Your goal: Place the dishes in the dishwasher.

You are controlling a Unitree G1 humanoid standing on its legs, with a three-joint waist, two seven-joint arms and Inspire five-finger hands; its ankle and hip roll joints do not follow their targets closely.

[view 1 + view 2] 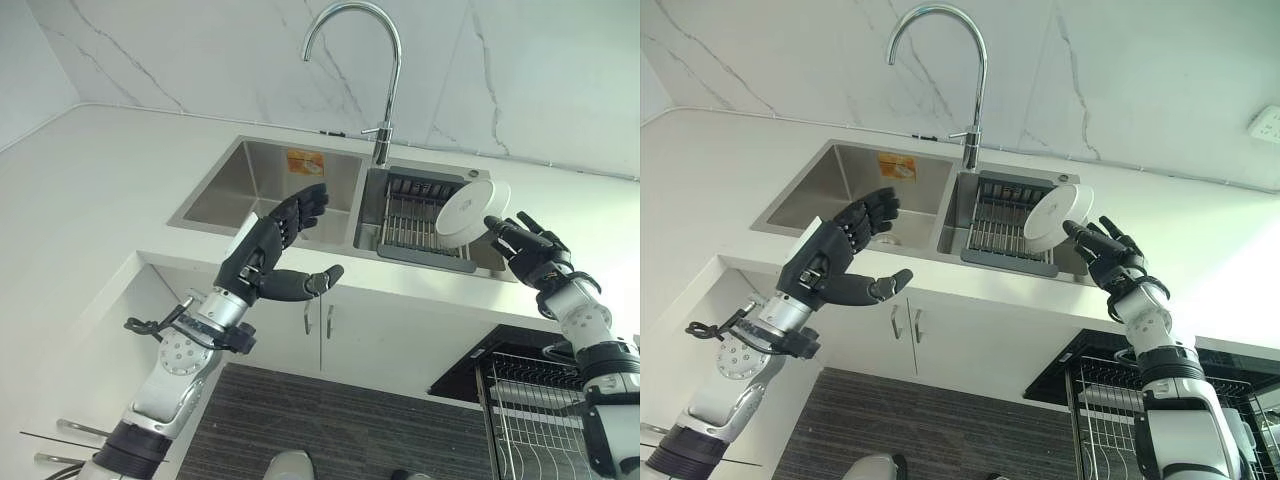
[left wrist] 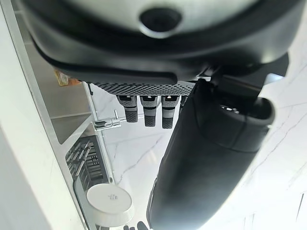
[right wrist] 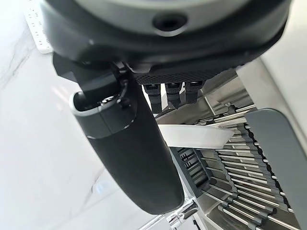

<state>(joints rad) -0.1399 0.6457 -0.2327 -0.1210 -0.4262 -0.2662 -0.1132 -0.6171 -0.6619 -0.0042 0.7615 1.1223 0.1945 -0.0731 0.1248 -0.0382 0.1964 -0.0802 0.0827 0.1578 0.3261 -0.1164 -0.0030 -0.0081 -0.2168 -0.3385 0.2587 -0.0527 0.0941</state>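
Observation:
A round white dish (image 1: pixel 470 210) rests tilted in the right basin of the sink, in a dark wire rack (image 1: pixel 410 218) that lies in that basin. My right hand (image 1: pixel 530 250) reaches open for the dish's rim. In the right wrist view the rim (image 3: pixel 192 135) sits between the thumb (image 3: pixel 129 143) and the fingers. My left hand (image 1: pixel 270 250) hovers open at the front edge of the left basin (image 1: pixel 250 180), holding nothing. The dishwasher's pulled-out wire basket (image 1: pixel 530 400) shows at the lower right, below the counter.
A tall chrome faucet (image 1: pixel 385 60) rises behind the sink between the basins. White counter (image 1: pixel 90 190) runs to the left and behind. White cabinet doors (image 1: pixel 350 340) are under the sink, with dark floor (image 1: pixel 330 430) below.

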